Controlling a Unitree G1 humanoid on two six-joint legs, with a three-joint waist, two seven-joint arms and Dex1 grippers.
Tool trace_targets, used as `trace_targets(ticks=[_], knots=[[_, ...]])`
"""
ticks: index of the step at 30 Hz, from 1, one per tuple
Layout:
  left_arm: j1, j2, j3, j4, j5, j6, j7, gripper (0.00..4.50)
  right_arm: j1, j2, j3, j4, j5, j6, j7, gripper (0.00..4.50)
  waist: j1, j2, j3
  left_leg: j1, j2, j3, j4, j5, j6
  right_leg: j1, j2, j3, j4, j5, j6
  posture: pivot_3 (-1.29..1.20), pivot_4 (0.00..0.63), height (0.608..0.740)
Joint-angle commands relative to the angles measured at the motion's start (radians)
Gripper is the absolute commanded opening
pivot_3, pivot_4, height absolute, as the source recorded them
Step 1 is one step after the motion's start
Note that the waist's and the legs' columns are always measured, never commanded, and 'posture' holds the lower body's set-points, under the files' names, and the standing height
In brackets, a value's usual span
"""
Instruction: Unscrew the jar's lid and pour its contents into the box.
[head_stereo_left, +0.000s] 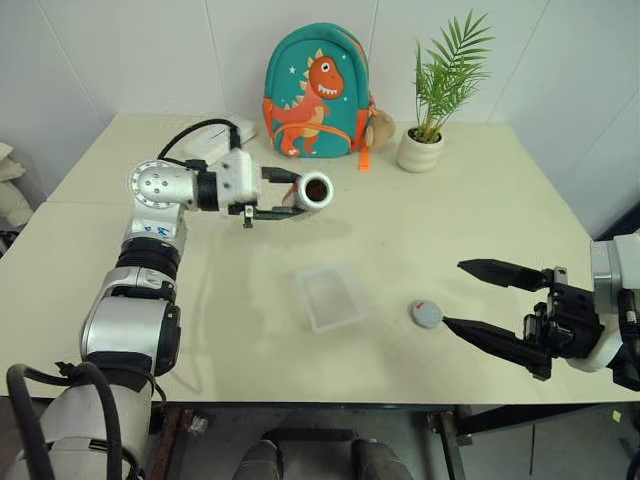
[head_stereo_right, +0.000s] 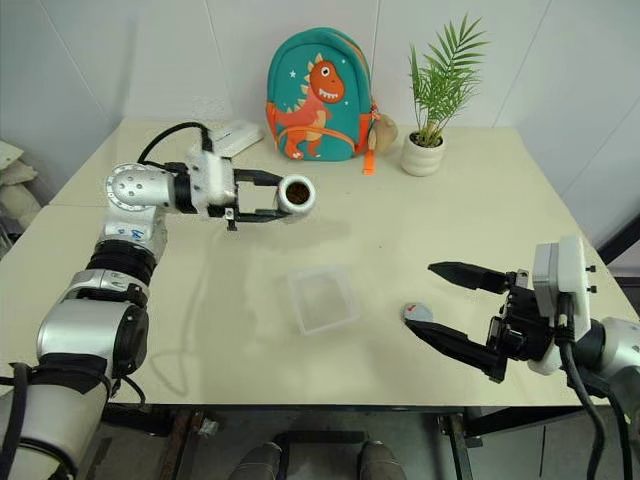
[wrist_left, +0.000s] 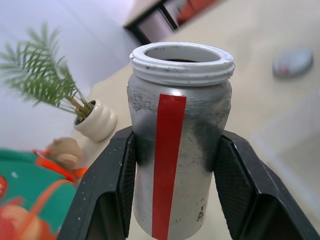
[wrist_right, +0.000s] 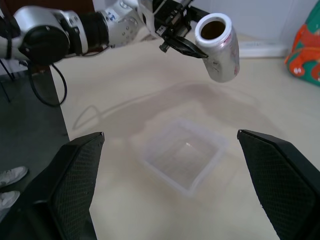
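Desk: pale cream top, its far edge against a white wall, its near edge just below the right claw. Open surface lies around the box on all sides; the backpack, plant pot and white case stand well back along the far edge.

Jar: small silvery cylinder with a white threaded rim and a red stripe down its side. Lid off. Held tipped on its side in the air above the desk, beyond the box, mouth turned toward the camera.

Contents: dark brown mass visible inside the mouth; single pieces cannot be told apart.

Left claw: clamped on the jar's body, one black finger on either side.

Box: shallow clear tray with rounded corners, flat on the desk near the middle, nothing seen inside.

Lid: grey disc with a small red mark, lying on the desk to the right of the box, seen just beside the lower finger of the right claw.

Right claw: spread wide, gripping nothing, high over the near right part of the desk.

Backpack: teal, orange dinosaur print, upright.

Plant pot: white, with a green palm.

White case: flat, left of the backpack.
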Motion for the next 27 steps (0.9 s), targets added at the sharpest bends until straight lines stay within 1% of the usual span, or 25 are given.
trace_targets(ticks=[1,2,4,5,6,8,10,11,12,14,17,20,22,25,27], knots=[[-0.099,0.02,-0.078,0.013,0.157,-0.302,0.102,1.88,-0.004,-0.011,-0.013,-0.006,-0.002,-0.035,-0.029,4.49,0.001,-0.001,0.0,0.0,0.0,0.0,0.0,0.0,0.001,0.0,0.0,0.0,-0.001,0.0,0.0,0.0,0.15,0.74],[-0.122,0.022,-0.095,0.02,0.199,-0.353,0.147,1.88,-0.007,-0.011,-0.005,-0.002,-0.009,-0.04,-0.035,4.49,0.001,-0.001,0.0,-0.001,0.0,0.0,0.0,0.0,0.002,0.0,0.0,0.0,-0.002,0.0,0.0,0.0,0.15,0.74],[-0.163,0.034,-0.124,0.018,0.326,-0.441,0.282,1.88,-0.012,-0.01,0.009,0.005,-0.014,-0.049,-0.041,4.49,0.001,-0.001,0.001,-0.002,0.0,0.001,0.0,-0.001,0.004,0.0,0.0,0.0,-0.003,0.0,0.001,0.0,0.15,0.74],[-0.179,0.031,-0.13,0.02,0.367,-0.453,0.349,1.88,-0.016,-0.009,0.019,0.008,-0.018,-0.054,-0.044,4.49,0.001,-0.001,0.001,-0.002,0.0,0.001,0.001,-0.002,0.004,0.0,0.0,0.0,-0.004,0.0,0.001,0.0,0.15,0.74],[-0.193,0.04,-0.153,0.001,0.463,-0.469,0.437,1.88,-0.02,-0.009,0.031,0.012,-0.026,-0.06,-0.046,4.49,0.0,-0.001,0.001,-0.002,0.0,0.001,0.001,-0.002,0.005,0.0,0.0,0.001,-0.004,0.0,0.003,0.0,0.15,0.74],[-0.209,0.047,-0.182,-0.021,0.594,-0.486,0.6,1.88,-0.025,-0.009,0.049,0.018,-0.041,-0.071,-0.047,4.49,-0.001,-0.001,0.001,-0.002,0.0,0.002,0.002,-0.004,0.005,0.0,0.0,0.001,-0.004,0.002,0.01,0.0,0.15,0.74],[-0.215,0.061,-0.228,-0.08,0.779,-0.477,0.83,1.88,-0.043,-0.01,0.071,0.029,-0.051,-0.078,-0.053,4.49,-0.001,-0.001,0.001,-0.001,0.0,0.002,0.002,-0.005,0.004,0.0,0.0,0.002,-0.004,0.007,0.02,0.0,0.15,0.74],[-0.217,0.078,-0.28,-0.138,0.916,-0.444,0.99,1.88,-0.052,-0.011,0.081,0.035,-0.059,-0.083,-0.054,4.49,-0.002,-0.001,0.001,-0.002,0.0,0.002,0.002,-0.005,0.004,0.0,0.0,0.002,-0.004,0.007,0.021,0.0,0.15,0.74],[-0.215,0.092,-0.324,-0.182,1.022,-0.42,1.129,1.88,-0.063,-0.011,0.092,0.041,-0.064,-0.086,-0.058,4.49,-0.001,-0.002,0.001,-0.002,0.0,0.002,0.002,-0.005,0.004,-0.001,0.0,0.002,-0.004,0.007,0.021,0.0,0.15,0.74],[-0.217,0.113,-0.402,-0.233,1.164,-0.375,1.357,1.88,-0.082,-0.01,0.106,0.05,-0.07,-0.09,-0.065,4.49,-0.001,-0.002,0.001,-0.002,0.0,0.003,0.002,-0.005,0.004,0.0,0.0,0.002,-0.004,0.007,0.022,0.0,0.15,0.74],[-0.208,0.141,-0.519,-0.335,1.337,-0.29,1.648,1.88,-0.097,-0.008,0.124,0.056,-0.078,-0.095,-0.068,4.49,0.0,-0.003,0.002,-0.002,0.0,0.003,0.002,-0.006,0.003,0.0,0.0,0.002,-0.004,0.007,0.022,0.0,0.15,0.74],[-0.205,0.16,-0.625,-0.365,1.47,-0.164,1.867,1.88,-0.109,-0.007,0.142,0.061,-0.079,-0.097,-0.075,4.49,0.002,-0.003,0.002,-0.002,0.0,0.003,0.002,-0.007,0.003,-0.001,0.0,0.002,-0.004,0.006,0.023,0.0,0.15,0.74],[-0.196,0.172,-0.675,-0.386,1.517,-0.114,1.966,1.88,-0.116,-0.005,0.153,0.064,-0.084,-0.1,-0.076,4.49,0.0,-0.003,0.002,-0.002,0.0,0.003,0.002,-0.007,0.004,-0.001,0.0,0.002,-0.004,0.006,0.023,0.0,0.15,0.74],[-0.185,0.201,-0.71,-0.435,1.524,-0.105,2.028,1.88,-0.119,-0.003,0.164,0.069,-0.094,-0.108,-0.075,4.49,0.0,-0.003,0.002,-0.002,0.0,0.003,0.002,-0.008,0.003,-0.001,0.0,0.002,-0.003,0.006,0.023,0.0,0.15,0.74],[-0.16,0.245,-0.753,-0.507,1.568,-0.089,2.088,1.88,-0.125,0.001,0.17,0.07,-0.089,-0.109,-0.08,4.49,-0.001,-0.003,0.002,-0.002,0.0,0.004,0.002,-0.008,0.003,-0.002,0.0,0.002,-0.002,0.006,0.023,0.0,0.15,0.74]])
